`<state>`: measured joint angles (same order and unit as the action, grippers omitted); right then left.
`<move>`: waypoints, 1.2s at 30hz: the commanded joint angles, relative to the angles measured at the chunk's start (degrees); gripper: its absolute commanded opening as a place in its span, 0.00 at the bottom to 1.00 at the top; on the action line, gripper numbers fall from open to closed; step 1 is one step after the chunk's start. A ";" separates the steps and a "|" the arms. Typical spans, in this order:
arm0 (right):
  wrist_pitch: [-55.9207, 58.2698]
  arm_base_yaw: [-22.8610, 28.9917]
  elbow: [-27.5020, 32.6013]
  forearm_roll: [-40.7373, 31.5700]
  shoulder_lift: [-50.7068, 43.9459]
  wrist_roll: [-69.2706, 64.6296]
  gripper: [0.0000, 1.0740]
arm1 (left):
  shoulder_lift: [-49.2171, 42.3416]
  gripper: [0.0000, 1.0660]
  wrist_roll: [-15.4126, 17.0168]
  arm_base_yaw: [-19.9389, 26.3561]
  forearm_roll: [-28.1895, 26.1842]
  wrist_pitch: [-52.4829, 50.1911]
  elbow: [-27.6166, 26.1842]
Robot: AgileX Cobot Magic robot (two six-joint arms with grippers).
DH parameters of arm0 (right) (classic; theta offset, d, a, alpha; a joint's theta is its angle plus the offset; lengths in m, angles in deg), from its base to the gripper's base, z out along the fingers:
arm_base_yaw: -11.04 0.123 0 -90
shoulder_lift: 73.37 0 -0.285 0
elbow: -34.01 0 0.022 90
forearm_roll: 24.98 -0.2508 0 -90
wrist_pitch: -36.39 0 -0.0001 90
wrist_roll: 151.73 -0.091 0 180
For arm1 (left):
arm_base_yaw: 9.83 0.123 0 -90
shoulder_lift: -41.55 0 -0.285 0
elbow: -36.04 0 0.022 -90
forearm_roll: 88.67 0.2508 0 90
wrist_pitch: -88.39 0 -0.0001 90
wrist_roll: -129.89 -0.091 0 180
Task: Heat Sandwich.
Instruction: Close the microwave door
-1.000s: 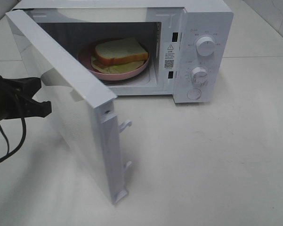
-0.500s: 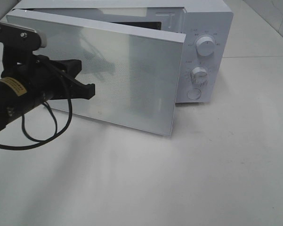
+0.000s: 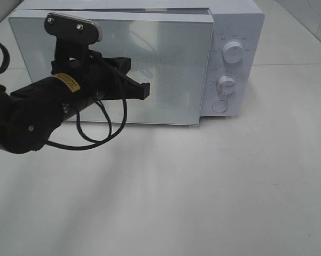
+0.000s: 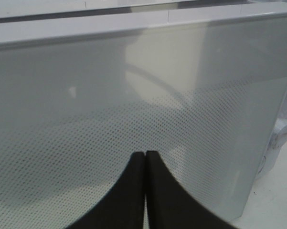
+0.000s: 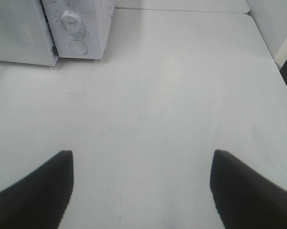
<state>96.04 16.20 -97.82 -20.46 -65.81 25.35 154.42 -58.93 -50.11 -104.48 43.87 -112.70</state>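
Observation:
The sandwich is hidden behind the white microwave door [image 3: 171, 58], which stands almost flush against the oven with a thin dark gap along its top edge. My left gripper [image 3: 146, 90] is shut, its black tips held against the door's dotted glass near the middle. The left wrist view shows the same gripper [image 4: 145, 155] with both fingers pressed together in front of the door [image 4: 133, 81]. My right gripper [image 5: 142, 157] is open over bare table with nothing between its fingers; it is outside the exterior high view.
The microwave's control panel carries an upper knob [image 3: 234, 52], a lower knob [image 3: 226, 84] and a round button [image 3: 220, 106]. In the right wrist view the microwave [image 5: 83, 26] stands at the far side of the white table [image 5: 181, 95]. The left arm's cable [image 3: 96, 130] loops below the arm.
The door swung from wide open to nearly closed, hiding the sandwich and pink plate. My left gripper travelled right with the door, staying shut. The right gripper has not moved.

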 commanded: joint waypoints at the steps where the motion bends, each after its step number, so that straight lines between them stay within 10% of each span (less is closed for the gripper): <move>1: -0.29 -0.46 0.06 0.06 -1.55 0.34 0.71 | 1.55 0.00 -0.11 -0.92 -1.09 1.15 -3.21; 36: -0.29 -0.46 0.06 0.06 -1.55 0.34 0.71 | 17.19 0.00 -6.30 -0.17 -7.22 13.52 -32.03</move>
<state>96.04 16.20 -97.82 -20.46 -65.81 25.35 171.09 -65.24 -53.03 -106.14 62.72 -142.78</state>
